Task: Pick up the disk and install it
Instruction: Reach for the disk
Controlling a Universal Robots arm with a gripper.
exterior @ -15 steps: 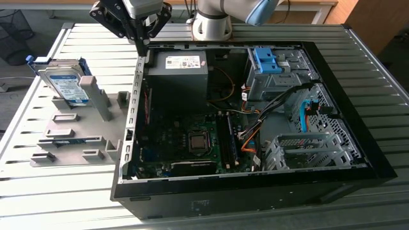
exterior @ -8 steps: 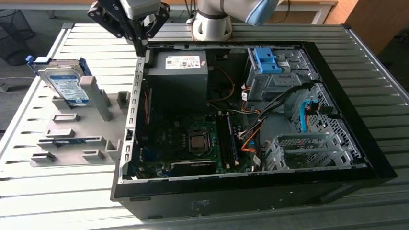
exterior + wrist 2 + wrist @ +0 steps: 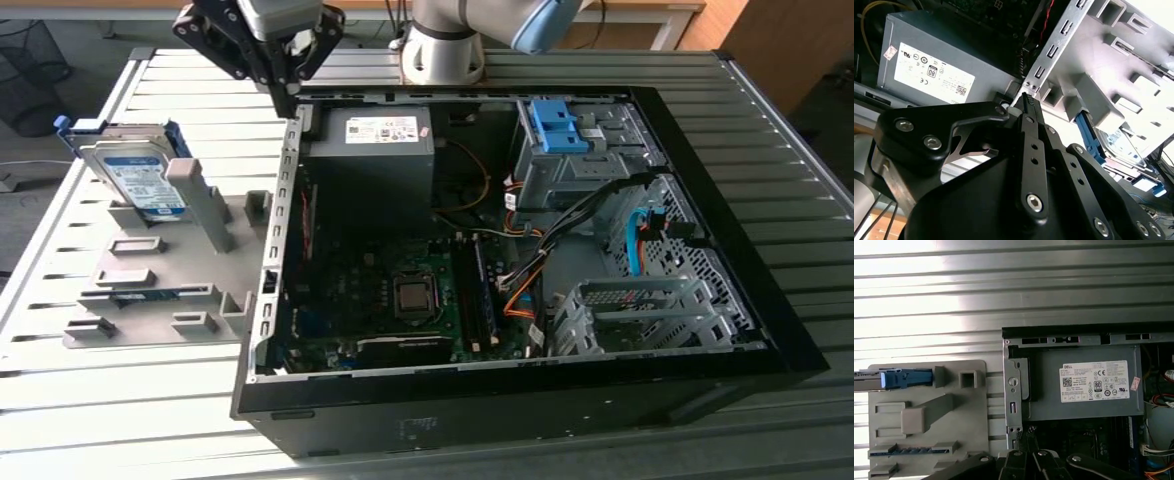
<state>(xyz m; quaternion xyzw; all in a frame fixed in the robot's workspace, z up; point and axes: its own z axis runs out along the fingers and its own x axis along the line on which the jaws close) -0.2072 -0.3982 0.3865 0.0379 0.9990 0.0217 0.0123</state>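
Observation:
The disk (image 3: 138, 178), silver with a white-and-blue label in a blue caddy, stands on edge in the grey holder (image 3: 174, 270) at the exterior view's left. It appears edge-on in the first wrist view (image 3: 901, 379) and partly behind the holder's posts in the second wrist view (image 3: 1121, 146). My gripper (image 3: 287, 100) hangs above the rear corner of the open computer case (image 3: 534, 390), to the disk's right and apart from it. The fingertips (image 3: 1026, 100) are pressed together with nothing between them, over the case wall beside the power supply (image 3: 1084, 385).
Inside the case are the motherboard (image 3: 400, 290), cables and a drive cage (image 3: 587, 150) with a blue bracket (image 3: 554, 125) on top. A second metal cage (image 3: 641, 315) sits at the front. The ribbed metal table (image 3: 120, 400) runs all around.

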